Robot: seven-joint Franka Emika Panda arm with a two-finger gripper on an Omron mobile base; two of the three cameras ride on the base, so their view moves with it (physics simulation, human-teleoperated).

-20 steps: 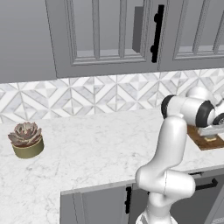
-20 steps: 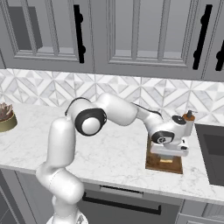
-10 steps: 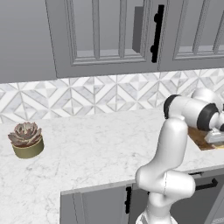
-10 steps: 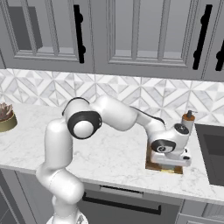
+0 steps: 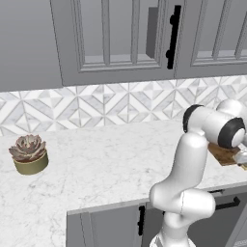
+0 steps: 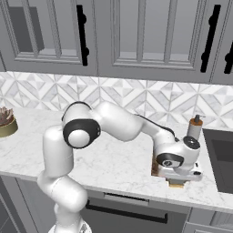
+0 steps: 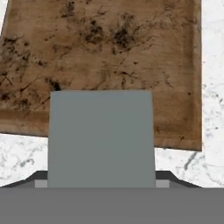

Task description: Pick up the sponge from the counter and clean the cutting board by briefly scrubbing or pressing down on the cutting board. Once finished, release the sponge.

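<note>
The cutting board [image 7: 105,57] is a stained brown wooden slab on the white marble counter [image 7: 212,131]. The sponge [image 7: 100,135] shows as a flat grey block over the board's near edge, with my gripper [image 7: 101,177] shut on it and a dark fingertip [image 7: 162,176] peeking out beside it. From the right base view, my gripper [image 6: 178,175] sits low over the cutting board [image 6: 154,168], hiding most of it. In the left base view, the cutting board [image 5: 223,153] lies behind the arm, and the gripper [image 5: 242,157] is at the frame's right edge.
A potted succulent [image 5: 30,154] stands far left on the counter. A soap bottle [image 6: 195,127] stands just behind the board, and the sink [image 6: 220,159] lies to its right. Wall cabinets hang above; the counter's front edge runs close below the board.
The hand has come down and toward the board's front edge with the sponge in it, now low over that edge. The board and plant have stayed put.
</note>
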